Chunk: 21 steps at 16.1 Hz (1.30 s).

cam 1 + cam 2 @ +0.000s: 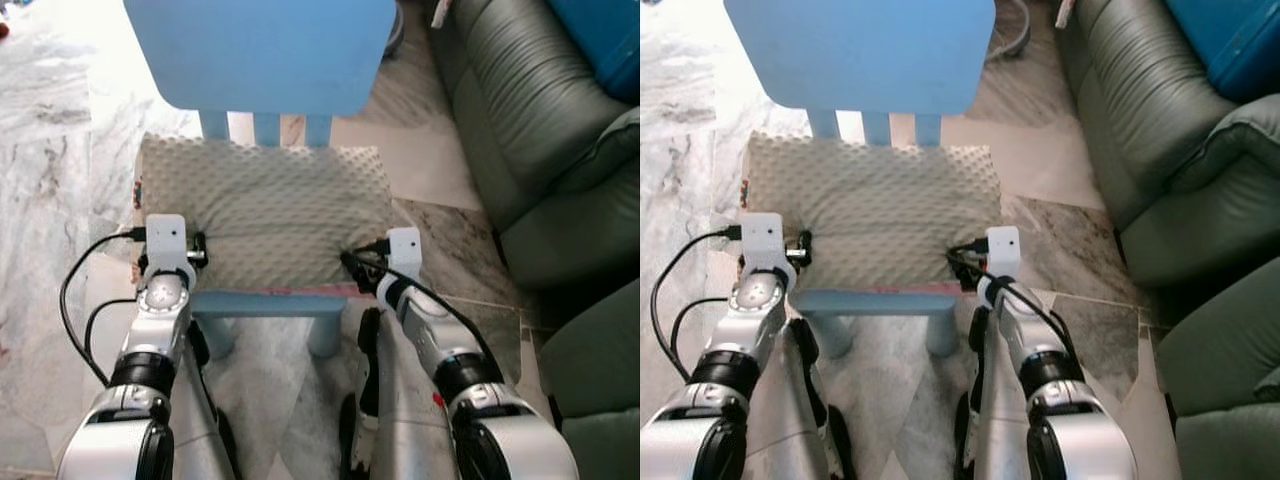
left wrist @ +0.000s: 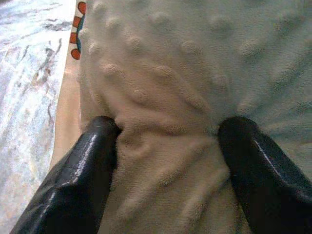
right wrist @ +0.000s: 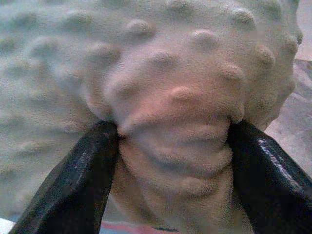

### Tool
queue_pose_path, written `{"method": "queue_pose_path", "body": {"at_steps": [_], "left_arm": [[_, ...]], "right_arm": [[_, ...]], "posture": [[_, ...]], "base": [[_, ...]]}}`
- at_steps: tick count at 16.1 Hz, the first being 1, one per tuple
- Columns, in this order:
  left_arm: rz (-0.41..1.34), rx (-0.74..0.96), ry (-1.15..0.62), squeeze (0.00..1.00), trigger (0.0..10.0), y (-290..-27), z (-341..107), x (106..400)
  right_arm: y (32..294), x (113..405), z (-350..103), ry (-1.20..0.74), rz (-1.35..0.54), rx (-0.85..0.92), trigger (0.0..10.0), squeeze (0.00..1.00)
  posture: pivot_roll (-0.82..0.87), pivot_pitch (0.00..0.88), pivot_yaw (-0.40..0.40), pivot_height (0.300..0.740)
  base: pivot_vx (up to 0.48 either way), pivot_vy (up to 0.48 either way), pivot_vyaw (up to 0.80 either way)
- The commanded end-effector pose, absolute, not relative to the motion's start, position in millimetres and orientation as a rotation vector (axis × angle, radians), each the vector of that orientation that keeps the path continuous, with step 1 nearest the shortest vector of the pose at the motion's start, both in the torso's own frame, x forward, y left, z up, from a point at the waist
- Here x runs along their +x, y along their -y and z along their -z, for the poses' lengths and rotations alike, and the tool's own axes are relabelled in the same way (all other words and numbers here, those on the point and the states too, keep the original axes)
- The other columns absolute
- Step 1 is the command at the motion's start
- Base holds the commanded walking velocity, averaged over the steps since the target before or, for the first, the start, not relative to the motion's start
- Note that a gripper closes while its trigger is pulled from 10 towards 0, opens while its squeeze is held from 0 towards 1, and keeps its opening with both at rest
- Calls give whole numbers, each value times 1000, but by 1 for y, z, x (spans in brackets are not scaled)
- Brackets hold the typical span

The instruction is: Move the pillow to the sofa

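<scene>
Pillow [image 1: 262,212]: a pale, bumpy-textured cushion lying flat across the seat of a small blue chair [image 1: 262,50], its near edge toward the robot and its far edge against the chair's back slats. The left gripper [image 2: 165,146] has both black fingers [image 2: 85,170] pressed into a bunched fold of the fabric at the near left corner. The right gripper [image 3: 173,141] does the same at the near right corner, with a thick roll of cloth squeezed between its fingers [image 3: 273,175]. So both are clenched on the pillow, one at each front corner.

The dark green sofa [image 1: 540,150] stands to the robot's right, near the chair, across a strip of marble floor [image 1: 60,150].

The step in hand appears to be the lift. To do it well, both arms should probably rise together and evenly, so the soft pillow does not sag or slip from one pinch, and it should come up and toward the robot enough to clear the chair's seat before the turn to the sofa. The grips hold only folds of cover, so a slow, level carry seems wiser than a swing.

No brand or legible writing shows; only a red-and-blue printed edge [image 2: 77,29] is seen beside the pillow's corner.
</scene>
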<state>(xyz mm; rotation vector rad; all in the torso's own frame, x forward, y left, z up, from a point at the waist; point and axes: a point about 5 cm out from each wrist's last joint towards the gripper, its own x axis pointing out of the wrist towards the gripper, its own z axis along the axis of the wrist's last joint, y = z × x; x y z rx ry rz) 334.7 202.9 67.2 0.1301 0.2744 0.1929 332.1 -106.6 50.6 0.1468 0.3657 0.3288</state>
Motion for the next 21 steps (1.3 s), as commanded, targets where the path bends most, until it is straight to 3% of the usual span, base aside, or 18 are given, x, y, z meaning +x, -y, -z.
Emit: {"method": "queue_pose_path", "body": {"at_steps": [1,11,13,15,21], "left_arm": [[-175,122,-361,0,0,-198,-48,326],[-148,112,-356,0,0,-192,-46,328],[-140,108,-338,0,0,-188,-51,334],[-162,-12,-343,0,0,-185,-53,337],[-140,-11,-277,0,0,-174,-64,345]], "right_arm": [[104,330,-46,-390,-333,160,0,0],[99,335,-49,-384,-320,216,0,0],[100,335,-46,-413,-282,278,0,0],[96,336,-46,-424,-276,300,0,0],[96,335,-42,-452,-248,322,0,0]], "posture": [[14,186,-102,456],[3,160,-103,456],[6,130,-106,456],[4,115,-108,456],[-3,42,-99,456]], "base": [[0,0,0],[0,0,0],[0,0,0],[0,0,0],[0,0,0]]}}
